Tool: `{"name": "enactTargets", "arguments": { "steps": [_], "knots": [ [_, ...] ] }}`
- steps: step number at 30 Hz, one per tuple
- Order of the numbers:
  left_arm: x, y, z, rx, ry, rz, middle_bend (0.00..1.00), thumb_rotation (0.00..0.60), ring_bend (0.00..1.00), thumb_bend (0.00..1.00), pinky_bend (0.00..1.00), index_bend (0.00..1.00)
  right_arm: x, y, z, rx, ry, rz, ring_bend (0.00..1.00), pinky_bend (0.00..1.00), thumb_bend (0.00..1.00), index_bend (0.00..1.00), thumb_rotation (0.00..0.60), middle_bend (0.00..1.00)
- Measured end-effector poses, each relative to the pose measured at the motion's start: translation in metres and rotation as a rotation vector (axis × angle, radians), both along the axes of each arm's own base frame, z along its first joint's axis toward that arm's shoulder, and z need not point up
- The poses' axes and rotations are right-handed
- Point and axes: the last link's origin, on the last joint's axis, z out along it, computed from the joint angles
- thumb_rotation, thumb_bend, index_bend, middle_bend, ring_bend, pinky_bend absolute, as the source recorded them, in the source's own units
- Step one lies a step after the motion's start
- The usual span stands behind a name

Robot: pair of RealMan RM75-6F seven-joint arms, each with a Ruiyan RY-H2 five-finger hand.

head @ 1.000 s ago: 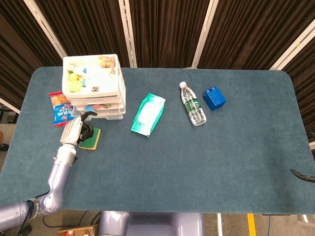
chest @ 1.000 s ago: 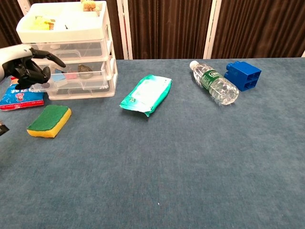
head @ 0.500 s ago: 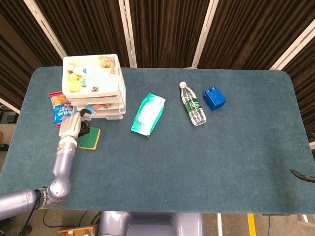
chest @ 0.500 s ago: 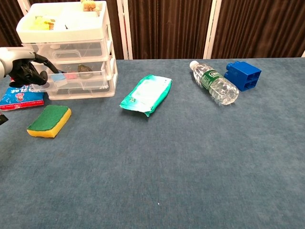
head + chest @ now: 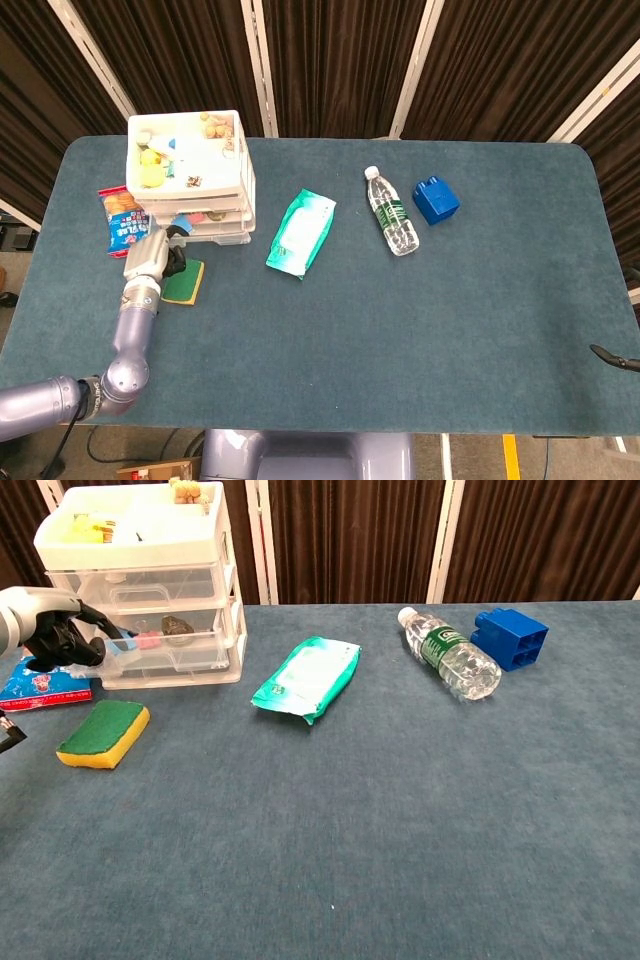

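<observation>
The left hand [image 5: 55, 635] sits at the front left corner of the clear drawer unit [image 5: 150, 590], its dark fingers [image 5: 95, 640] curled in against the face of the lowest drawer [image 5: 165, 650]. Whether they hook the drawer's front edge or only press on it cannot be told; nothing loose shows between them. The hand comes in low from the side, which suits a grip on a drawer front rather than a reach into the open top tray. In the head view the same hand [image 5: 150, 255] lies between the drawer unit [image 5: 195, 170] and the green-and-yellow sponge [image 5: 184, 283], partly above the sponge.

The snack bag [image 5: 45, 683] lies flat just beside the drawer unit, behind the hand. The sponge [image 5: 103, 733] rests on the counter [image 5: 400, 830] a little nearer the robot. The green wipes pack [image 5: 307, 678], the water bottle [image 5: 448, 655] on its side and the blue block [image 5: 511, 637] lie well apart, further right.

A second ago the hand was higher, with one finger stretched toward the middle drawer. Now it is lower and closer to the lowest drawer, fingers drawn in. The drawers have not visibly moved.

The right hand shows only as a dark fingertip at the right edge of the head view.
</observation>
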Motion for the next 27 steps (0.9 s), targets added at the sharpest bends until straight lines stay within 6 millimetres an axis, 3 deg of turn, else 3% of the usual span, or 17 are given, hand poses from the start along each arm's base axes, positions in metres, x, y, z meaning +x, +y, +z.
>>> {"name": "enactTargets", "arguments": {
  "steps": [17, 22, 24, 27],
  "knots": [
    [0.002, -0.034, 0.005, -0.087, -0.053, -0.045, 1.0, 0.6, 0.95, 0.77, 0.9, 0.39, 0.0, 0.0, 0.0, -0.001, 0.003, 0.001, 0.0, 0.0, 0.14, 0.0, 0.6, 0.0],
    [0.001, -0.043, 0.008, -0.101, -0.051, -0.066, 0.99, 0.6, 0.94, 0.75, 0.9, 0.32, 0.0, 0.0, -0.001, 0.0, 0.002, 0.0, 0.0, 0.0, 0.14, 0.0, 0.6, 0.0],
    [0.001, -0.044, 0.01, -0.098, -0.049, -0.073, 0.97, 0.6, 0.92, 0.66, 0.89, 0.24, 0.0, 0.0, -0.001, 0.0, 0.002, -0.001, 0.0, 0.0, 0.14, 0.0, 0.6, 0.0],
    [0.0, -0.045, 0.012, -0.079, -0.046, -0.087, 0.83, 0.6, 0.78, 0.37, 0.8, 0.12, 0.0, 0.001, -0.001, 0.001, 0.004, -0.004, 0.0, 0.0, 0.14, 0.0, 0.6, 0.0]
  ]
}}
